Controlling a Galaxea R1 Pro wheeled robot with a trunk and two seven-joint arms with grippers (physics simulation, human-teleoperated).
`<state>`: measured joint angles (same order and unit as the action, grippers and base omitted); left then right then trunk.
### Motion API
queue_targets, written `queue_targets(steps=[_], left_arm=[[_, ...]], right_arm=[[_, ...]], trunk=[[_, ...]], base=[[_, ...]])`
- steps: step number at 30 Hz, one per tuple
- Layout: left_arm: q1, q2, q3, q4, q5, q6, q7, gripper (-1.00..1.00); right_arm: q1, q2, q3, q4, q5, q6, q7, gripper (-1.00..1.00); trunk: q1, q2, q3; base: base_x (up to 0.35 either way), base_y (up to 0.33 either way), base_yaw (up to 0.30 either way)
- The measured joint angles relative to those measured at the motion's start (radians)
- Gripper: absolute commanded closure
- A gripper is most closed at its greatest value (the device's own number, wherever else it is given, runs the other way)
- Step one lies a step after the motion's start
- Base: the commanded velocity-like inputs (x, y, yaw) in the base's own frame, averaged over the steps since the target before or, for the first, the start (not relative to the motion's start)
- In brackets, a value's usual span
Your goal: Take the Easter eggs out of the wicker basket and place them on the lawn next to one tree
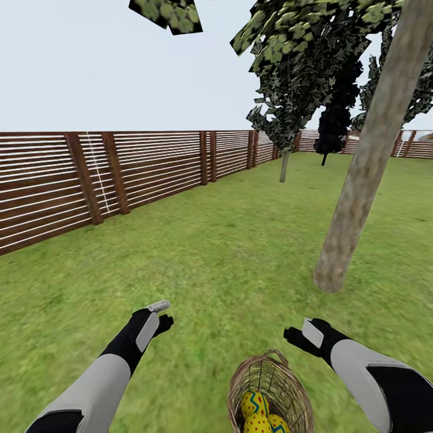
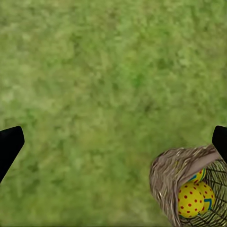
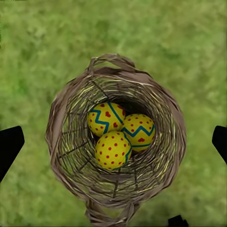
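Mottled green lawn (image 1: pixel 198 252) is seen in the head view running out to a brown slatted fence (image 1: pixel 120 174), which borders it along the left and the far side. A thick pale trunk of a tree (image 1: pixel 361 180) is rooted in the grass ahead and to the right, leaning slightly; a smaller leafy tree (image 1: pixel 284 162) and a dark cypress (image 1: pixel 331 129) are set well beyond it near the far fence.

The wicker basket (image 1: pixel 270 391) is placed on the grass close in front of the robot, between the two arms and nearer the right one. In the head view only a partial look into it is given, with the Easter eggs (image 1: pixel 260 414) glimpsed at the bottom edge of the picture. The right wrist view is directed straight down into the basket (image 3: pixel 56 137), and all three eggs (image 3: pixel 118 132) are shown lying together on its floor, touching one another. In the left wrist view only a part of the basket (image 2: pixel 165 175) is caught, the rest being bare grass.

The left gripper (image 1: pixel 161 314) and the right gripper (image 1: pixel 299 334) are held above the lawn on either side of the basket, touching nothing. In each wrist view the dark fingertips (image 3: pixel 9 144) are seen at opposite edges, so both pairs of jaws are spread wide.

Open grass lies all around the basket, and unobstructed lawn is left between it and the thick trunk.
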<state>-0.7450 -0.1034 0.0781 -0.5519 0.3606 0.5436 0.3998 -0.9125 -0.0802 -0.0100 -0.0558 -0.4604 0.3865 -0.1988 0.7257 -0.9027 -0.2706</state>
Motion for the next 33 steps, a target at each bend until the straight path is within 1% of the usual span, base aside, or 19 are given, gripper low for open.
queue_targets(steps=[12,19,27,30,31,32,33], left_arm=[[0.0,0.001,0.0,0.0,0.0,0.0,-0.001,-1.0],[0.0,0.002,0.0,0.0,-0.001,-0.003,0.001,-1.0],[0.0,0.001,0.0,-0.001,-0.001,-0.009,0.001,-1.0],[0.0,0.001,0.0,-0.018,-0.002,-0.054,0.001,-1.0],[0.0,0.0,0.0,-0.037,-0.002,-0.079,0.002,-1.0],[0.007,-0.001,0.0,-0.067,-0.002,-0.1,0.002,-1.0],[0.028,-0.002,0.0,-0.117,-0.002,-0.113,0.002,-1.0]], right_arm=[[0.0,-0.002,0.0,-0.001,-0.005,-0.003,0.0,-1.0],[0.0,-0.02,0.0,0.0,-0.01,-0.007,-0.001,-1.0],[0.0,-0.022,0.0,0.0,-0.011,-0.01,-0.004,-1.0],[0.0,-0.023,0.0,0.0,-0.011,-0.01,-0.003,-1.0],[0.0,-0.023,0.0,0.0,-0.011,-0.01,-0.003,-1.0],[0.0,-0.023,0.0,0.0,-0.011,-0.01,-0.003,-1.0],[0.0,-0.023,0.0,0.0,-0.011,-0.01,-0.004,-1.0]], trunk=[[0.046,-0.084,-0.038],[0.073,-0.133,-0.06],[0.104,-0.189,-0.085],[0.115,-0.21,-0.094],[0.119,-0.217,-0.097],[0.123,-0.224,-0.1],[0.127,-0.231,-0.104]], base=[[0.0,0.0,0.0],[0.0,0.0,0.0],[0.0,0.0,0.0],[0.0,0.0,0.0],[0.0,0.0,0.0],[0.0,0.0,0.0],[0.0,0.0,0.0]])
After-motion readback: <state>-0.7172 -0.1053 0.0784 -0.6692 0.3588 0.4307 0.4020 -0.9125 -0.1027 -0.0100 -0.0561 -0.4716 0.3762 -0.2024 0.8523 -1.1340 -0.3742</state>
